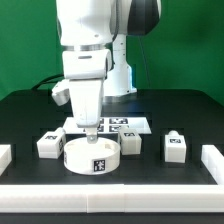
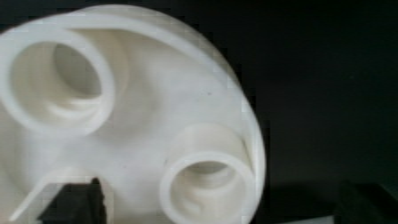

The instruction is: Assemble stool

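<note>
Centrally, near the tabletop's front edge, the round seat (image 1: 92,157) lies with its open side up. The wrist view shows two of its sockets (image 2: 71,75) close below the camera. The gripper (image 1: 88,128) hangs directly over the seat with its jaws wide and empty, one fingertip (image 2: 75,200) above the seat and the other outside its rim. Three tagged legs (image 1: 131,143) stand beside the seat, one toward the exterior view's left and two toward its right. The marker board (image 1: 115,125) lies behind. Judged step: grasping the seat. Descend straight, straddle the rim wall squarely, clear of any socket, then close.
</note>
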`<act>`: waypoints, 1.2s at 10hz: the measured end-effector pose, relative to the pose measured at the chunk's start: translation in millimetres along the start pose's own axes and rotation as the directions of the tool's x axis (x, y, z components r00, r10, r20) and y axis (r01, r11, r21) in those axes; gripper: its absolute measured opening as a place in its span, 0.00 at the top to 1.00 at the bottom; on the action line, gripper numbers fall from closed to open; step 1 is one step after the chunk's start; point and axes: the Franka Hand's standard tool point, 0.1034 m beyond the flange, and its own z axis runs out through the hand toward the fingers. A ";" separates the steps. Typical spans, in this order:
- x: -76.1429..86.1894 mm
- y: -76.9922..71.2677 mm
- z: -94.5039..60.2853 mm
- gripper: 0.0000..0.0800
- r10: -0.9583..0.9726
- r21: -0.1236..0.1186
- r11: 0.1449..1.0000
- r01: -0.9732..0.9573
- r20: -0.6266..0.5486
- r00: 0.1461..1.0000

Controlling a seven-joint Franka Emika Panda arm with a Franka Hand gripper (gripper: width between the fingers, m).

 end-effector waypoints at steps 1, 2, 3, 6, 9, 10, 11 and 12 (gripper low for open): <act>-0.5 -2.5 4.3 0.19 0.002 0.008 1.000 -0.002 -0.002 1.000; -0.5 -4.2 7.9 0.19 0.005 0.015 1.000 -0.005 -0.003 1.000; -0.1 -4.5 11.1 0.19 0.006 0.020 1.000 -0.005 -0.004 1.000; 1.1 -2.4 16.5 0.19 0.013 0.026 1.000 -0.013 -0.007 1.000; 0.9 -1.7 17.4 0.49 0.021 0.026 0.999 -0.021 -0.007 1.000; 0.8 -1.7 17.4 0.60 0.021 0.026 0.999 -0.021 -0.007 1.000; 0.8 -1.7 17.4 0.60 0.021 0.026 0.999 -0.021 -0.007 1.000; 0.8 -1.7 17.4 0.60 0.021 0.026 0.999 -0.021 -0.007 1.000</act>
